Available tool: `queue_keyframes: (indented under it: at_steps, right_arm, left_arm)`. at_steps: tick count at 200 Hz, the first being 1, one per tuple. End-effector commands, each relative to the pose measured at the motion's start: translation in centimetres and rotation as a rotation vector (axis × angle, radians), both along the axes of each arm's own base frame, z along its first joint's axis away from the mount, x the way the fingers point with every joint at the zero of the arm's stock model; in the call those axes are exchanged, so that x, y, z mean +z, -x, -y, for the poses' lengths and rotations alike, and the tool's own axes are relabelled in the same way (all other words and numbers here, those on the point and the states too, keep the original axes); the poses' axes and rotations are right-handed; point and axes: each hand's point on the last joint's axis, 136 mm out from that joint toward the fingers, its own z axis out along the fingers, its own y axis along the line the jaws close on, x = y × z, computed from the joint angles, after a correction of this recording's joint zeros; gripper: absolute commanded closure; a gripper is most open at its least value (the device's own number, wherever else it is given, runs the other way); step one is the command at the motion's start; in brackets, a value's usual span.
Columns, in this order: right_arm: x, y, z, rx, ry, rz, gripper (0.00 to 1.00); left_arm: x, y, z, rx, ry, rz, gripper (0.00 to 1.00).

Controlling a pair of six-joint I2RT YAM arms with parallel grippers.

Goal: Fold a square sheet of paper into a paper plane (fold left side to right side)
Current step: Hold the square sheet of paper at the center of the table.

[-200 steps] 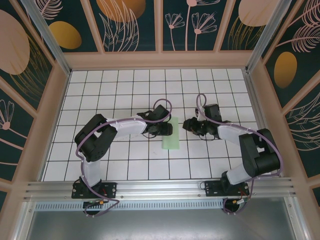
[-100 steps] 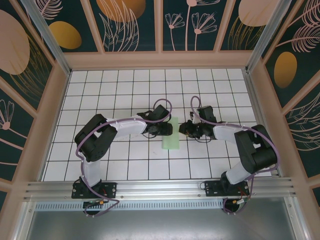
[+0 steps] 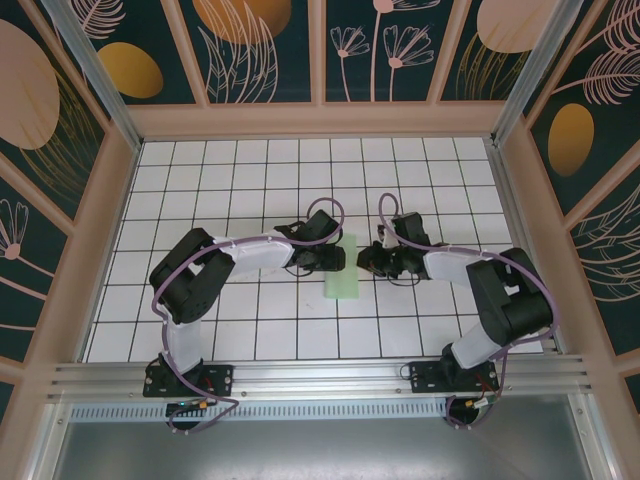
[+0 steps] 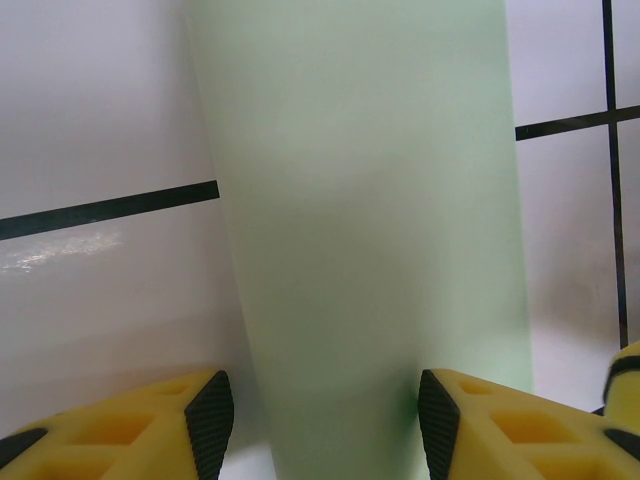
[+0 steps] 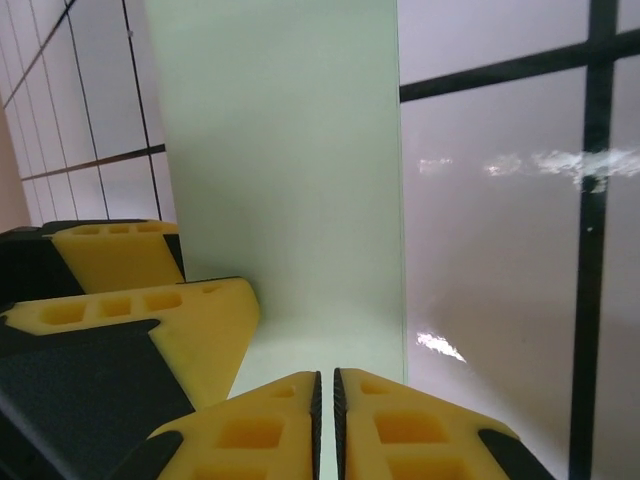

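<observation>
Half-fold looks done: paper strip (image 4: 370,200) lies between my half-open, empty left fingers (image 3: 333,258); my closed right fingers (image 5: 326,400) seemingly press its edge. Next, sharpen the crease.

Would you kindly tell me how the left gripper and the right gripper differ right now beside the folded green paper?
The left gripper has its jaws open over the paper, while the right gripper has its jaws shut tight. In the top view the left gripper sits at the paper's left edge and the right gripper just off its right edge. Both are low at the paper, face each other and have yellow fingers.
</observation>
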Motion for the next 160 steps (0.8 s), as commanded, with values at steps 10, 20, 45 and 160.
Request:
queue_keyframes:
  at_steps: [10, 20, 45, 160]
  right_arm:
    - [-0.1, -0.7, -1.0, 0.01, 0.002, 0.0, 0.86]
    - [-0.5, -0.7, -1.1, 0.011, 0.022, -0.004, 0.86]
    - [-1.2, -0.6, -1.2, 0.023, 0.066, -0.013, 0.86]
    - [-5.6, 1.3, 0.6, 0.043, 0.221, -0.13, 0.86]
  left_arm:
    - [-2.7, 0.9, -0.1, -0.027, -0.047, -0.043, 0.44]
    - [-2.7, 1.0, -0.1, -0.029, -0.047, -0.044, 0.44]
    - [-2.7, 1.0, 0.0, -0.03, -0.047, -0.045, 0.44]
    - [0.5, 0.3, -0.9, -0.004, -0.038, 0.037, 0.41]
